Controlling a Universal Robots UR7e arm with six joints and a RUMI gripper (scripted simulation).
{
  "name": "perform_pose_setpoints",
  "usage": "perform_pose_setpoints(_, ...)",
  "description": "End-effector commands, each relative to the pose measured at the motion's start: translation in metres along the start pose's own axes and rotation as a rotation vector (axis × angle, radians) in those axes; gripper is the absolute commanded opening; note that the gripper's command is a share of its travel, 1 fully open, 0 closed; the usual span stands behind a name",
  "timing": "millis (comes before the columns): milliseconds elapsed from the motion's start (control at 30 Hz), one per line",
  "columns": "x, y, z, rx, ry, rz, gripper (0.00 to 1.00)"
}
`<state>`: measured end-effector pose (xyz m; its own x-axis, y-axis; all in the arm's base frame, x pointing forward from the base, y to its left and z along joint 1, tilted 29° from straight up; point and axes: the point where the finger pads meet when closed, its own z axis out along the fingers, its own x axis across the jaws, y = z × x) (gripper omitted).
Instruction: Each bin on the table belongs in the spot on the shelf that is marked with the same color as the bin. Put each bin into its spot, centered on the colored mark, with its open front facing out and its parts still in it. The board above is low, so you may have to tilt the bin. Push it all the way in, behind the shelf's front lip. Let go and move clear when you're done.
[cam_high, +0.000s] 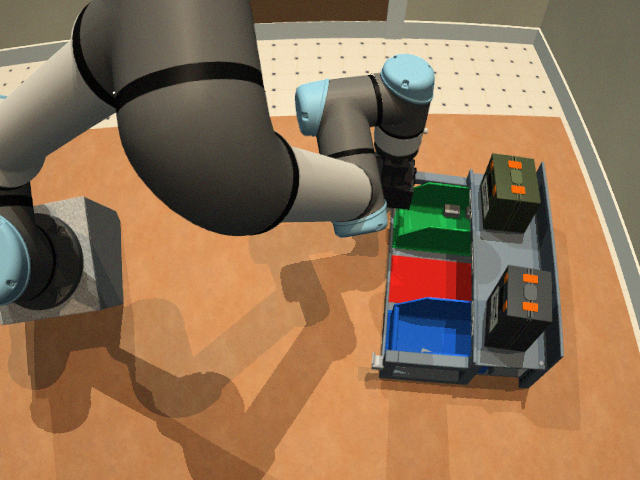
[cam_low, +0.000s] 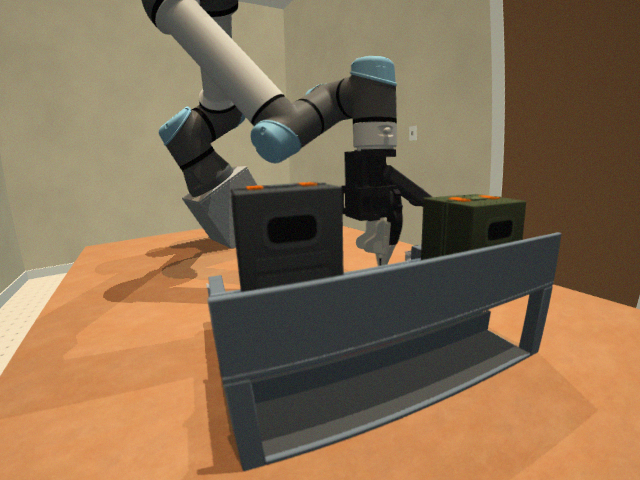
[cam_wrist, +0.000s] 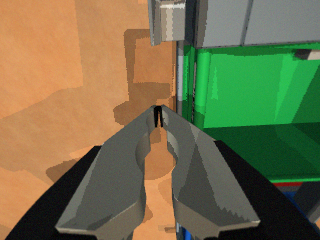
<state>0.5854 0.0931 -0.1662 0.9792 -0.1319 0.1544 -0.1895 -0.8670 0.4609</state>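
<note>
Beside the grey metal shelf (cam_high: 543, 242) on the wooden bench (cam_high: 206, 361), the grey two-jaw pincer (cam_wrist: 159, 116) hangs clenched on nothing, just outside the green plastic bin (cam_high: 431, 222). Its stiff, light, likely slippery walls suggest gripping the rim.

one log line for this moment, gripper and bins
gripper: shut, empty | position: beside green bin outer wall | blue bin: on shelf
</note>
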Motion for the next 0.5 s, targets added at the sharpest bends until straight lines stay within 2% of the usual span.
perform_pose_setpoints(0,-0.004,0.000,-0.004,-0.001,0.000,0.000,0.00)
perform_pose_setpoints(267,-0.003,0.000,-0.006,0.000,0.001,0.001,0.00)
perform_pose_setpoints(467,-0.002,0.000,-0.019,0.000,0.003,0.001,0.00)
